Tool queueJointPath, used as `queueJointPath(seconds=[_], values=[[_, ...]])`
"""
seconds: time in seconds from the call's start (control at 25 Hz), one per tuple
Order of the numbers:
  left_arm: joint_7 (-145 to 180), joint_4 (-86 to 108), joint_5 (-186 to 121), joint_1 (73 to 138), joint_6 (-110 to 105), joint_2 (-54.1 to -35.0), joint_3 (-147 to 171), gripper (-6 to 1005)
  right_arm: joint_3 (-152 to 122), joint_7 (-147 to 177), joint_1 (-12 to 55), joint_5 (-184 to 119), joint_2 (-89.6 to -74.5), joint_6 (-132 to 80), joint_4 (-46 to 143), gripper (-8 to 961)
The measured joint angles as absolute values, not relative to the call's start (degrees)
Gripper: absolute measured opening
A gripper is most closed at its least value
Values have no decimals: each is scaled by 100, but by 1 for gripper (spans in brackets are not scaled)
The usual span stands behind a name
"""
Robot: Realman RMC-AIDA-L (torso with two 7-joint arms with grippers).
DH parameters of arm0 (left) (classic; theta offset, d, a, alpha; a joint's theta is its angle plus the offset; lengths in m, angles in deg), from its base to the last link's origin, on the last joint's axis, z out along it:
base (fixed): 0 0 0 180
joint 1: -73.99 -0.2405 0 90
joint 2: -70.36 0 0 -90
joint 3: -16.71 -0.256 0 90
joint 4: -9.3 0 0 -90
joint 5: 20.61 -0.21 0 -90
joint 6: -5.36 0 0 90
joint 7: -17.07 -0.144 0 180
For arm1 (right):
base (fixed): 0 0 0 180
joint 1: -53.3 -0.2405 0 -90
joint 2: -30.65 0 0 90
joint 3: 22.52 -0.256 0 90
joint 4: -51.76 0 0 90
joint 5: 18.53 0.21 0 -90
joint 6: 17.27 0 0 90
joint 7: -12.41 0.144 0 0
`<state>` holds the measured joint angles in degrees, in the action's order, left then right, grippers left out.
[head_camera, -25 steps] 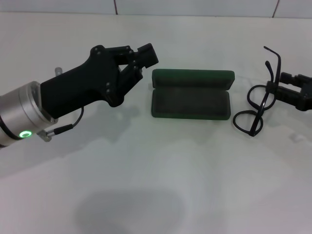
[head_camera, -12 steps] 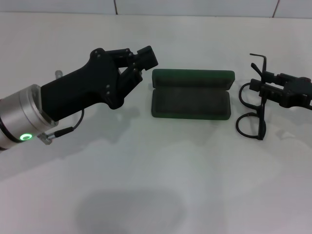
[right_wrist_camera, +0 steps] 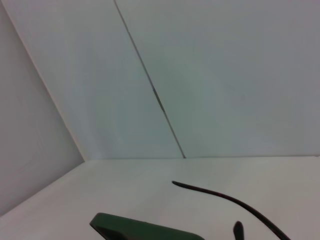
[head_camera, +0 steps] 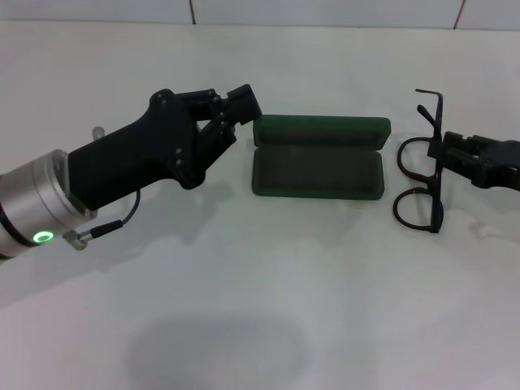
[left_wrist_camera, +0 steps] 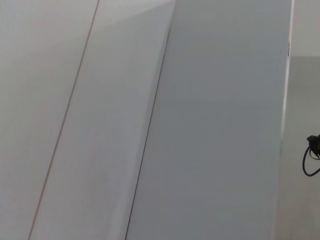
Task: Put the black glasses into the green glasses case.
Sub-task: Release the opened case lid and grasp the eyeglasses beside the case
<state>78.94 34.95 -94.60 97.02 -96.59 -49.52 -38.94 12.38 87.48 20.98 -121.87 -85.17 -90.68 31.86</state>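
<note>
The green glasses case (head_camera: 318, 162) lies open in the middle of the table, its lid (head_camera: 322, 130) standing at the far side and the grey-green lining showing. To its right my right gripper (head_camera: 448, 156) is closing on the black glasses (head_camera: 421, 185). They are upright, lenses turned toward the case and one temple arm (head_camera: 434, 106) sticking up. My left gripper (head_camera: 236, 110) hovers just off the case's left end, holding nothing. The right wrist view catches the case's edge (right_wrist_camera: 145, 229) and a temple arm (right_wrist_camera: 225, 198).
A white tabletop (head_camera: 268, 309) spreads toward the front, and a tiled wall (head_camera: 325, 12) runs along the back. The left wrist view shows wall panels (left_wrist_camera: 150, 120) and a black cable (left_wrist_camera: 311, 156) at its border.
The glasses have turned from tilted to upright at my right gripper, which has drawn slightly to the right. My left gripper has sunk a little and stays by the case.
</note>
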Motion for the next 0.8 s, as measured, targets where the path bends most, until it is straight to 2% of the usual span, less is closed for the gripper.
queueJointPath(seconds=[0.76,0.8], values=[[7894,3496,-9462,9622,-9659,-4955,-3927,60,1726,8756,1835,-12188,-8543,-8841,3385,282],[7895,3496,-9462,9609,-9659,-4955,-3926,60,1720,8756,1851,-12186,-8543,-8844,3378,257]])
